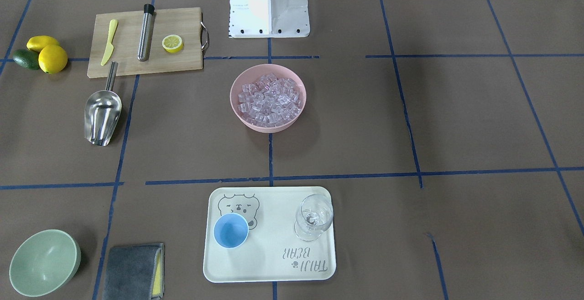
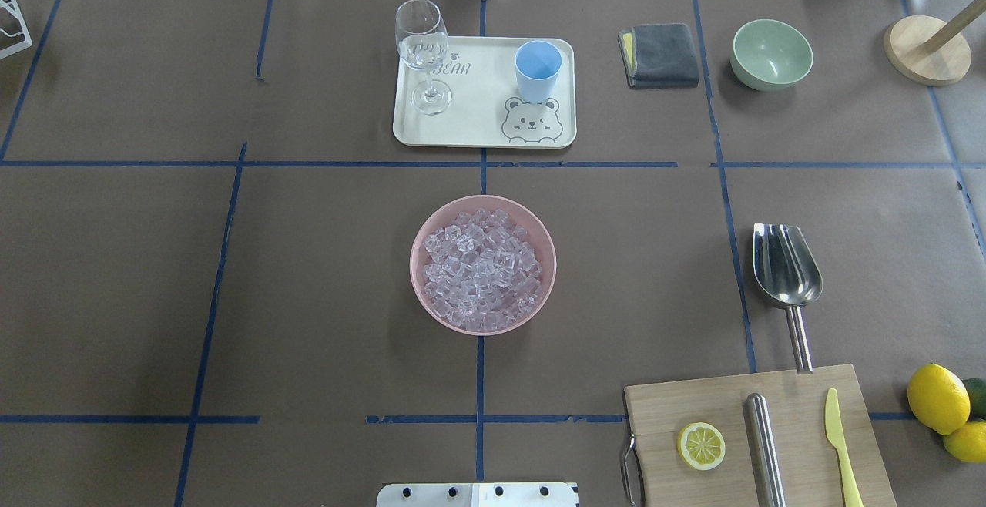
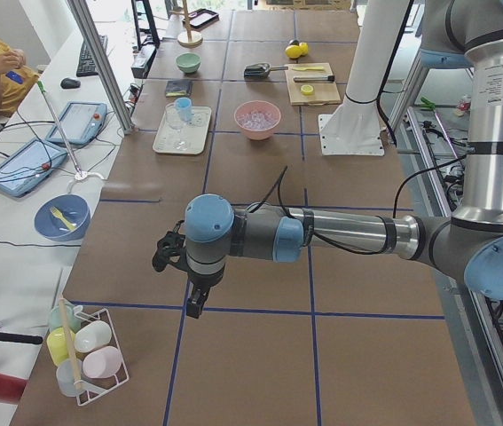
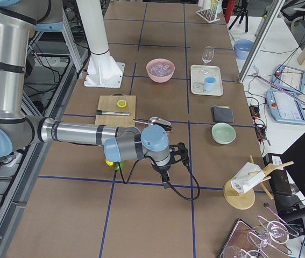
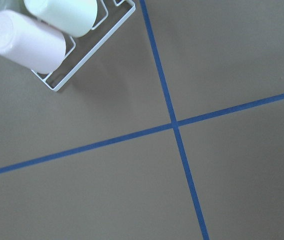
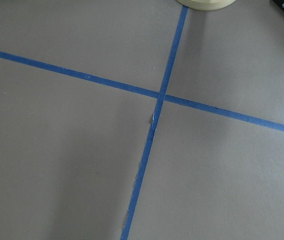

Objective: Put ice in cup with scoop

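The ice [image 2: 483,268] fills a pink bowl [image 2: 423,233] at the table's middle. The light-blue cup [image 2: 538,68] stands upright on a cream tray [image 2: 470,125] at the far side. The steel scoop [image 2: 786,264] lies on the table to the right, its handle pointing at the cutting board. No gripper touches any of them. My left gripper [image 3: 195,304] hangs over bare table far to the left, seen only in the exterior left view. My right gripper [image 4: 166,179] hangs far to the right, seen only in the exterior right view. I cannot tell whether either is open or shut.
A clear stemmed glass [image 2: 422,48] shares the tray. A cutting board [image 2: 755,438] holds a lemon half, a steel cylinder and a yellow knife. Lemons [image 2: 937,399], a pale green bowl [image 2: 771,54] and a grey cloth [image 2: 659,55] stand on the right. A wire rack of cups [image 5: 56,35] is near my left gripper.
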Robot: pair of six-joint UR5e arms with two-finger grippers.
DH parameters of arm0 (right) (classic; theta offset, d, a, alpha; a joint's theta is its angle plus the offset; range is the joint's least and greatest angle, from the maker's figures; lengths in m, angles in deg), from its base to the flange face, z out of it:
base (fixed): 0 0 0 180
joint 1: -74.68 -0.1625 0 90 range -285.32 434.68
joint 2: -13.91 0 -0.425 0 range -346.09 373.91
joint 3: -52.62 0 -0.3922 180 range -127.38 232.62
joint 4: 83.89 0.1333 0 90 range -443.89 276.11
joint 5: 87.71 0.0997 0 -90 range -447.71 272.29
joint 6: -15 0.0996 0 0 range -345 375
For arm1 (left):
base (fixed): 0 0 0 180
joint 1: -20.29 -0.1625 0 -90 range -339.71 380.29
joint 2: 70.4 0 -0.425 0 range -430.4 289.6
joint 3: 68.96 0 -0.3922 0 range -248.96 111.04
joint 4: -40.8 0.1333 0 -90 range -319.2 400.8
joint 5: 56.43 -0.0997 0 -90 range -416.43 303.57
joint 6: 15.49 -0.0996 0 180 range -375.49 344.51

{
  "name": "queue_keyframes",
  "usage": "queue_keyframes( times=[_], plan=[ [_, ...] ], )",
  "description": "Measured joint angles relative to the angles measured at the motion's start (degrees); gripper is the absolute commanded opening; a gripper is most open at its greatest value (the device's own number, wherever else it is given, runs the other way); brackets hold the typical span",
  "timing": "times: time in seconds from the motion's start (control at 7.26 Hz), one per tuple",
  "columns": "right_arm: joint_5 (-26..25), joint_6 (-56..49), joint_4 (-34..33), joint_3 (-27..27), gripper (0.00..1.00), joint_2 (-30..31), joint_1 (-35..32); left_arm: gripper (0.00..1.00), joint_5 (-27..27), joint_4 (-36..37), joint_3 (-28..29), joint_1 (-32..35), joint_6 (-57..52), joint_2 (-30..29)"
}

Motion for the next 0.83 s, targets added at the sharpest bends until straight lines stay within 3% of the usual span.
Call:
queue_keyframes(
  times=[0.41, 0.83],
  plan=[
    [0.96, 0.01, 0.01, 0.27, 1.00, -1.70, 0.34, 1.00, 5.38, -13.23, 3.27, -2.54, 1.10, -1.46],
    [1.76, 0.39, 0.23, -0.07, 1.00, -3.01, 3.10, 1.00, 8.23, -27.02, 4.37, -10.00, 3.21, -1.72]
  ],
)
